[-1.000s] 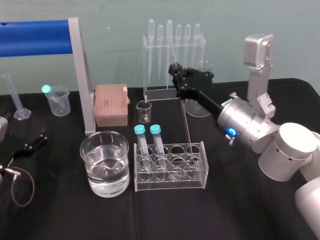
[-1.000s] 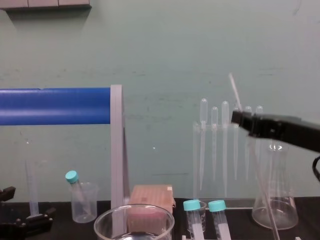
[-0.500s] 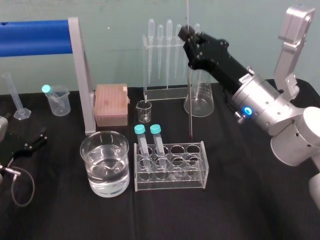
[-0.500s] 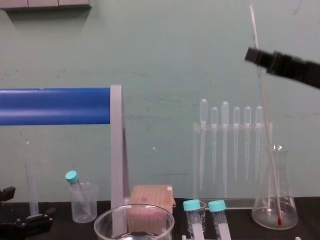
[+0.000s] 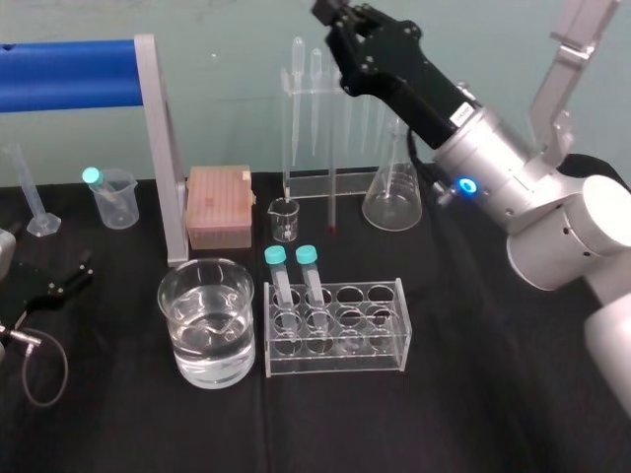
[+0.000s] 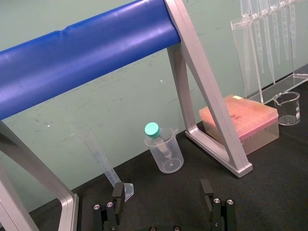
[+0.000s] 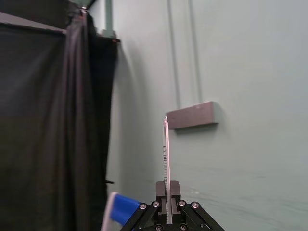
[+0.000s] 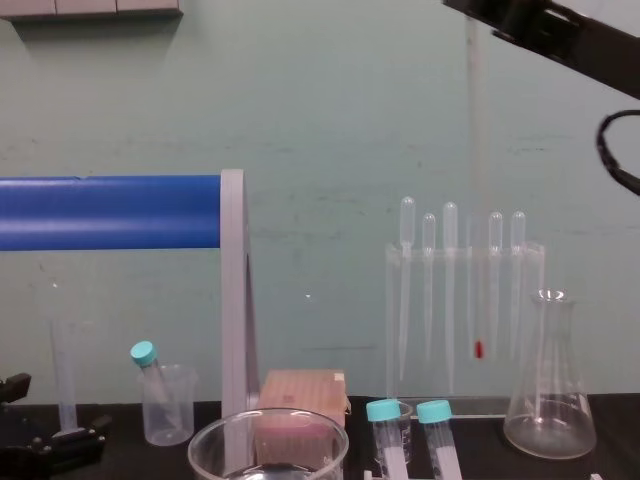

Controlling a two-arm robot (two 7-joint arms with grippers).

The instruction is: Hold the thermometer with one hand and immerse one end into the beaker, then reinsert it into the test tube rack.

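The thermometer is a long thin glass rod with a red tip. It hangs upright from my right gripper, which is shut on its upper part high above the table. In the right wrist view the rod rises from between the closed fingers. From the chest, the red tip hangs in the air in front of the pipettes, well above the test tube rack. The beaker, part full of water, stands left of the rack. My left gripper rests open at the table's left.
A blue bar on a grey frame stands behind the beaker. Along the back are a pipette stand, a conical flask, a small glass beaker, a pink box and a plastic beaker with a teal-capped tube. Two teal-capped tubes sit in the rack.
My right gripper has risen and swung left, drawing the thermometer up out of the rack. Its red tip now hangs behind the rack, near the small glass beaker.
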